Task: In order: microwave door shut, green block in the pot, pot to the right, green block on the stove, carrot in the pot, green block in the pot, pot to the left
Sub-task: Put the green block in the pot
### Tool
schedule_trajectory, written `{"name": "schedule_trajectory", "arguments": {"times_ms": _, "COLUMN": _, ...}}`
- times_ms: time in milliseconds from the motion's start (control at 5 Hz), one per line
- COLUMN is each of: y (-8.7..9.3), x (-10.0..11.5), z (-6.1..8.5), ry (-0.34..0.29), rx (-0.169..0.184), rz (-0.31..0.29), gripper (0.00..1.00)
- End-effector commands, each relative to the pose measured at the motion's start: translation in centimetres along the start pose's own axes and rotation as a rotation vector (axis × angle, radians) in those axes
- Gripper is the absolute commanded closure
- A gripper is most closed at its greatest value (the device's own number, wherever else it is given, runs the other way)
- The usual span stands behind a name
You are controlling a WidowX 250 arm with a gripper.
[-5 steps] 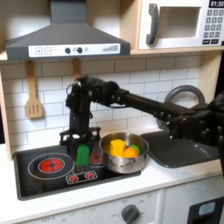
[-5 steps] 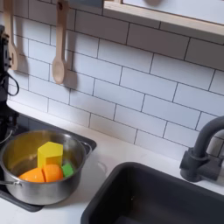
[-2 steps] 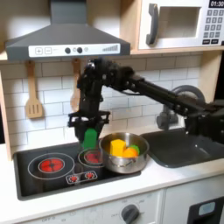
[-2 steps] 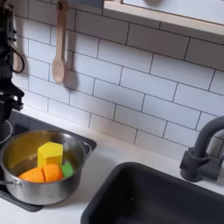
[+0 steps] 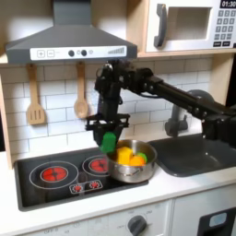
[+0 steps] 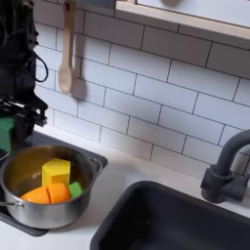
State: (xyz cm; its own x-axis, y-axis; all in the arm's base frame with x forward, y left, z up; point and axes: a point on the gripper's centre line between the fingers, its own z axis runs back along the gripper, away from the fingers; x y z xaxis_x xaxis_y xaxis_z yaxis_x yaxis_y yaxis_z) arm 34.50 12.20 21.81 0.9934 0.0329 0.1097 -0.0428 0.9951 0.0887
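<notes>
Black stove lies at the first exterior view's left, its two red spiral burners bare. Wooden utensils hang on the white tile wall behind it: a spatula and a spoon.

Just right of the burners, the gripper hangs in the air with its jaws closed on the green block, which sits above the pot's near-left rim, clear of it. In the second exterior view the gripper appears at the left edge, the block a green patch between the black fingers, above and left of the pot.

Next comes the pot, standing on the stove's right end; the second exterior view shows the pot from above. Inside lie the carrot, orange, with its green tip pointing right, and a yellow piece behind it.

Up at the first exterior view's right, the microwave door is closed flush, its grey bar handle at its left side. Below it the arm stretches from the right, over the grey sink and faucet.
</notes>
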Motion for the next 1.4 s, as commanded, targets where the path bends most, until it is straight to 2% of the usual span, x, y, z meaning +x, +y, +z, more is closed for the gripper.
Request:
{"name": "schedule_trajectory", "arguments": {"times_ms": 0, "y": -2.2, "x": -0.3, "z": -0.7, "ry": 0.022, "rx": -0.036, "rz": -0.032, "gripper": 1.0}}
{"name": "schedule_trajectory", "arguments": {"times_ms": 200, "y": -2.5, "x": -1.3, "z": -1.7, "ry": 0.063, "rx": -0.051, "rz": -0.003, "gripper": 1.0}}
{"name": "schedule_trajectory", "arguments": {"times_ms": 400, "y": -3.1, "x": -2.1, "z": -1.6, "ry": 0.066, "rx": -0.066, "rz": 0.02, "gripper": 1.0}}
{"name": "schedule_trajectory", "arguments": {"times_ms": 600, "y": -3.6, "x": -2.6, "z": -2.1, "ry": 0.082, "rx": -0.073, "rz": 0.042, "gripper": 1.0}}
{"name": "schedule_trajectory", "arguments": {"times_ms": 1000, "y": -3.6, "x": -3.3, "z": -2.7, "ry": 0.095, "rx": -0.051, "rz": 0.142, "gripper": 1.0}}
{"name": "schedule_trajectory", "arguments": {"times_ms": 1200, "y": -3.8, "x": -3.3, "z": -2.8, "ry": 0.112, "rx": -0.043, "rz": 0.171, "gripper": 0.0}}
